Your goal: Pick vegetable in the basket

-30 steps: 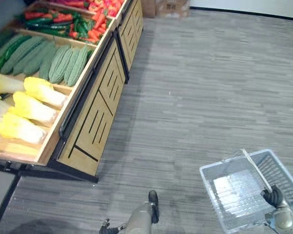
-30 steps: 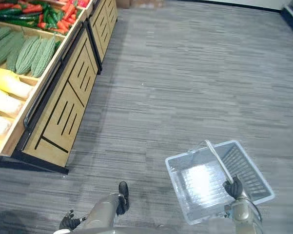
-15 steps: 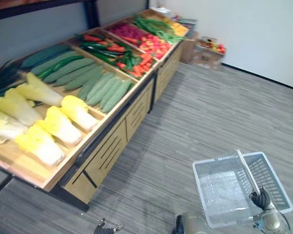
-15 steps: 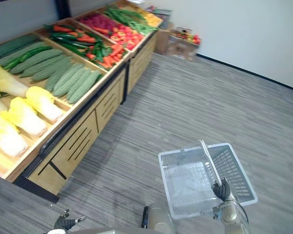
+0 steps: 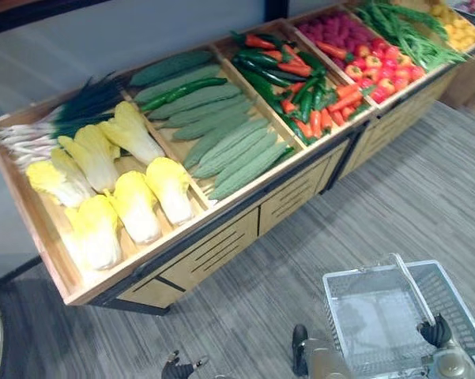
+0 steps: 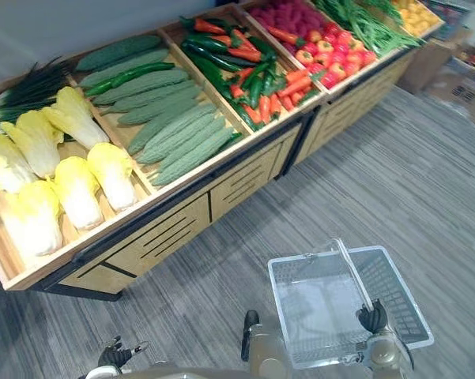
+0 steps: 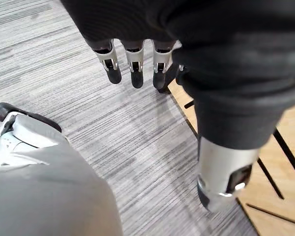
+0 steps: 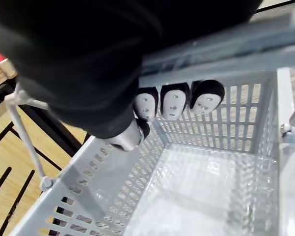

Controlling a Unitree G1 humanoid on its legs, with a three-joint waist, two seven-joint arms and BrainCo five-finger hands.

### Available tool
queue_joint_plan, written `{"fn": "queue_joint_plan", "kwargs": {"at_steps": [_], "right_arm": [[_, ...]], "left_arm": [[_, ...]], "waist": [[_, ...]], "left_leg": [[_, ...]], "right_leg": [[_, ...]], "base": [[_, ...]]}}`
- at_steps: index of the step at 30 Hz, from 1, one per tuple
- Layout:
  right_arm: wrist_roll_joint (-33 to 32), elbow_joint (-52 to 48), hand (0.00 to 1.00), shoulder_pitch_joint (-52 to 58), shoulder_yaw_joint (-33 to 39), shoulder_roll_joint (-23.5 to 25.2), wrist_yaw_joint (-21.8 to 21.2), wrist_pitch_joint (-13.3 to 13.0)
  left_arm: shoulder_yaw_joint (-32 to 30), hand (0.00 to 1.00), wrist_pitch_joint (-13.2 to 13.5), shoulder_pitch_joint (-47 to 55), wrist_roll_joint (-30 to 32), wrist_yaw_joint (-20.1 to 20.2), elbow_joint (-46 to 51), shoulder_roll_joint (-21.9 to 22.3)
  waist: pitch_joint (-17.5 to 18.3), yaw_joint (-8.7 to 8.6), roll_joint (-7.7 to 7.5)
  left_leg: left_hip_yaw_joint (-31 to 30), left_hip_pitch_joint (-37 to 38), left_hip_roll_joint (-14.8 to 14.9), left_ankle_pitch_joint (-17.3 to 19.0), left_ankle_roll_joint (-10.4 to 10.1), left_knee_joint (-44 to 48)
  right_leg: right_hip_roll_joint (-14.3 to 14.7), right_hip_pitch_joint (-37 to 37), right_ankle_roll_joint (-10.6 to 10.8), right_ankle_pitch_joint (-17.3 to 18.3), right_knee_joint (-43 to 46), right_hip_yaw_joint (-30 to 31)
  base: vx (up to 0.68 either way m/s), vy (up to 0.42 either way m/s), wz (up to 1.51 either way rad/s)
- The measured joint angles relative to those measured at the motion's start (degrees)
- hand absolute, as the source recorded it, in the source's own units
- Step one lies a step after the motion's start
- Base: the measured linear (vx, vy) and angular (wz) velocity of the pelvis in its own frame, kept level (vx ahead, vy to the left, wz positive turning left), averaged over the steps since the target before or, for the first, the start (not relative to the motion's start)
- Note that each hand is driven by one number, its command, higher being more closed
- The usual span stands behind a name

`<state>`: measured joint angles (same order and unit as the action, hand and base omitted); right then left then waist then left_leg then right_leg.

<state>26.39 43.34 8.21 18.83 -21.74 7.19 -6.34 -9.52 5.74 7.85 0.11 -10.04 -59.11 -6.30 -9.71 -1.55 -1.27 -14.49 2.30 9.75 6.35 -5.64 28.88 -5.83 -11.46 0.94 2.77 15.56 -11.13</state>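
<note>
Robot hand (image 7: 134,64): silver fingers (image 7: 109,58), dark tips, dark ribbed cover.

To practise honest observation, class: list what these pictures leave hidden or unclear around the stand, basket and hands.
Yellow produce, eye views: cut off by the top edge, kind unclear.
Basket, near rim, eye views: behind the right hand curled on its handle.
Left hand, eye views: tiny, at the bottom edge.

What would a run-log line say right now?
right hand: shut on basket handle | left hand: open, idle | basket: empty | vegetable stand: ahead
</note>
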Motion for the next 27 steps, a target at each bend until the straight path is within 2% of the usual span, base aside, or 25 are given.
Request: {"fn": "queue_joint_plan", "kwargs": {"at_steps": [1, 3, 4, 5, 6, 7, 9, 11, 13, 17, 20, 25, 26, 27], "right_arm": [[-0.3, 1.2, 1.0, 0.2, 1.2, 0.1, 0.1, 0.0], [-0.8, 2.8, 1.0, 0.7, 2.4, 0.2, 0.6, 0.0], [-2.2, 3.6, 1.0, 0.8, 3.0, 0.2, 0.9, 0.0], [-2.3, 3.8, 1.0, 0.7, 3.4, 0.3, 1.1, 0.0], [-2.8, 4.8, 1.0, 0.7, 3.5, 1.5, 1.4, 0.0], [-2.9, 4.9, 1.0, 0.7, 3.6, 1.7, 1.4, 0.0], [-2.9, 6.7, 1.0, -0.2, 4.4, 3.0, 1.4, 0.0], [-2.9, 8.3, 1.0, -0.3, 5.5, 3.8, 1.4, 0.1], [-2.8, 9.4, 1.0, -0.5, 5.4, 3.8, 1.4, 0.0], [-2.9, 9.4, 1.0, -1.7, 5.4, 4.5, 1.5, -0.1], [-4.2, 9.4, 1.0, -2.0, 4.6, 5.4, 1.8, -0.1], [-4.5, 10.0, 1.0, -1.9, 2.0, 6.6, 2.0, 0.2], [-5.3, 10.7, 1.0, -1.9, 1.5, 6.9, 2.0, 0.2], [-9.5, 11.6, 1.0, -1.4, -1.4, 7.0, 0.9, -0.1]], "left_arm": [[0.0, 0.0, 0.1, -0.1, 0.0, 0.0, 0.5, -0.2], [0.1, 0.0, 0.1, -1.1, 0.0, -0.5, 1.0, -0.3], [0.2, 0.0, 0.2, -1.7, 0.1, -1.1, 1.2, -0.1], [0.4, 0.0, 0.1, -1.8, 0.1, -1.2, 1.4, 0.0], [0.7, 0.0, -0.1, -2.3, 0.3, -1.4, 1.8, -0.7], [0.7, 0.0, 0.0, -2.5, 0.4, -1.5, 2.1, -0.7], [0.4, 0.0, -0.3, -3.2, 0.8, -2.5, 1.9, -1.0], [0.1, 0.0, -1.0, -3.2, 0.9, -2.8, 1.2, -1.1], [0.0, 0.0, -1.0, -2.1, 1.1, -3.2, 0.3, -1.1], [-0.4, 0.0, -1.0, -0.4, 1.2, -3.2, -0.8, -1.2], [-0.5, 0.0, -1.0, -0.9, 1.2, -3.2, -1.6, -1.3], [-2.8, 0.0, -0.9, -2.5, 0.7, -4.1, -1.9, -1.8], [-3.4, 0.0, -0.9, -3.0, 0.4, -4.8, -1.9, -2.2], [-6.6, 0.0, -0.9, -4.3, 0.0, -5.3, -1.8, -2.9]], "waist": [[-0.2, -0.15, -0.4], [-0.3, -0.49, -0.64], [-0.2, -1.14, 0.09], [0.0, -1.39, 0.8], [0.3, -1.32, 0.42], [0.4, -1.39, 0.55], [0.0, -1.1, 1.02], [-0.2, 0.04, 0.77], [-0.3, 0.4, 0.73], [-0.3, 0.55, 0.82], [-0.4, 0.57, 0.35], [-0.9, 0.36, -0.85], [-0.8, 0.32, -1.28], [-0.4, 0.13, -2.18]], "left_leg": [[6.8, -2.2, 1.2, 2.4, -0.3, 0.7], [16.5, -5.1, 2.3, 3.0, -0.2, -2.0], [22.8, -7.1, 2.7, -1.1, 0.2, -7.4], [25.1, -8.5, 2.7, -4.2, 0.0, -9.3], [26.6, -8.1, 1.4, -4.1, -0.2, -13.5], [26.5, -7.9, 1.0, -4.1, -0.2, -15.5], [26.2, -8.8, 0.2, -4.5, -0.5, -22.6], [25.4, -9.0, -0.5, -4.9, -0.1, -23.5], [24.6, -8.1, -1.3, -5.2, 0.0, -23.6], [25.3, -6.9, -1.9, -6.5, 0.3, -26.7], [27.3, -6.3, -1.9, -7.6, 0.4, -28.9], [30.6, -5.0, -2.2, -7.6, 0.1, -30.4], [31.4, -5.1, -2.3, -7.6, 0.1, -30.8], [31.6, -2.8, -3.1, -7.4, 0.4, -32.6]], "right_leg": [[-1.7, 3.0, 0.0, 0.0, -1.5, -2.8], [-4.2, 5.9, 0.1, 0.0, -2.6, -6.9], [-5.2, 7.0, 0.3, 0.2, -2.7, -9.8], [-5.1, 7.3, 1.0, 0.6, -2.6, -10.8], [-6.4, 8.0, 2.9, 1.7, -3.7, -12.2], [-6.5, 7.9, 3.1, 1.8, -4.3, -12.6], [-6.0, 7.9, 5.1, 0.5, -8.1, -15.5], [-5.8, 9.3, 6.0, -0.9, -10.6, -16.8], [-5.9, 11.0, 6.4, -1.5, -11.8, -16.6], [-5.7, 9.4, 6.5, -2.5, -11.8, -14.0], [-5.4, 7.5, 6.4, -3.3, -12.3, -11.4], [-4.6, 6.3, 6.7, -4.7, -14.3, -6.3], [-4.2, 5.6, 6.7, -5.3, -14.9, -4.4], [-3.6, 6.7, 6.5, -7.5, -17.5, -1.7]], "base": [[0.17, -0.11, 1.4], [0.08, 0.001, 1.47], [0.04, 0.094, 1.49], [0.04, 0.142, 1.61], [0.01, 0.123, 1.19], [0.0, 0.174, 1.34], [-0.06, 0.197, 0.98], [-0.06, 0.116, 0.5], [-0.07, 0.08, 0.21], [-0.1, 0.041, -0.23], [-0.12, 0.011, -0.38], [-0.06, 0.019, -0.38], [-0.01, 0.01, -0.18], [0.0, 0.007, -0.15]]}}
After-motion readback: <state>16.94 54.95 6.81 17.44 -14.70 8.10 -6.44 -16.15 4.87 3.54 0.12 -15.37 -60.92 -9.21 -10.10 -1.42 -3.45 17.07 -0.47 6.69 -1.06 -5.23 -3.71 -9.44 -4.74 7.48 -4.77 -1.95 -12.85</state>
